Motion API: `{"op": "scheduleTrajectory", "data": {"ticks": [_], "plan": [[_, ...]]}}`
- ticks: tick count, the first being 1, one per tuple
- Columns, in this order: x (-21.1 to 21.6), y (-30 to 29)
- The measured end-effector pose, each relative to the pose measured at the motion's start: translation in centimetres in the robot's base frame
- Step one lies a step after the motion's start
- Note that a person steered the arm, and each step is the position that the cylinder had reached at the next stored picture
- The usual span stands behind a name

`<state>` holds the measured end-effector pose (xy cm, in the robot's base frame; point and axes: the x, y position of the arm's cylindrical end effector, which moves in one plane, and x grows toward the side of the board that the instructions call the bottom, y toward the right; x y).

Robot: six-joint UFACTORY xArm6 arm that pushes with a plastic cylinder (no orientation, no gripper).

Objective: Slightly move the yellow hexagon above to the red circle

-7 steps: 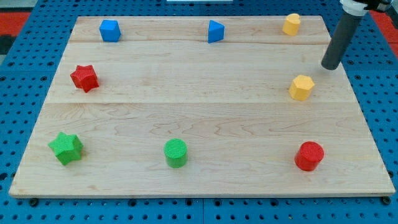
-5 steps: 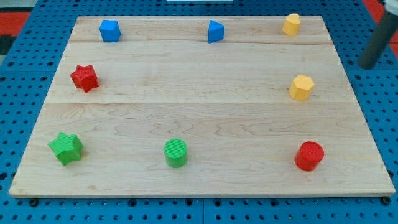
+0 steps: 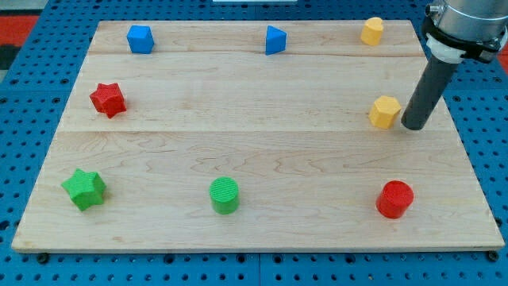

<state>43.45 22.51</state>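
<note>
The yellow hexagon (image 3: 385, 111) sits on the wooden board at the view's right, middle height. The red circle (image 3: 394, 199) is below it, near the view's bottom right. My tip (image 3: 413, 125) is down on the board just to the right of the yellow hexagon, a small gap apart or barely touching its right side; I cannot tell which. The rod rises up and to the right from there.
Another yellow block (image 3: 372, 31) sits at the top right. A blue triangle (image 3: 275, 40) and a blue block (image 3: 140, 39) lie along the top. A red star (image 3: 107, 99), a green star (image 3: 84, 189) and a green circle (image 3: 225, 195) lie at the left and bottom. The board's right edge (image 3: 464, 135) is near my tip.
My tip swung out past the board's right edge, then came back down and left, ending right beside the yellow hexagon. No block has moved.
</note>
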Motion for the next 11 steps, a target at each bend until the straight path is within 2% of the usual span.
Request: {"op": "scheduleTrajectory", "data": {"ticks": [4,6,7,8,11], "plan": [[-0.8,-0.4],[-1.5,1.9],[-3.1,4.2],[-7.4,6.6],[-9.9,6.8]]}}
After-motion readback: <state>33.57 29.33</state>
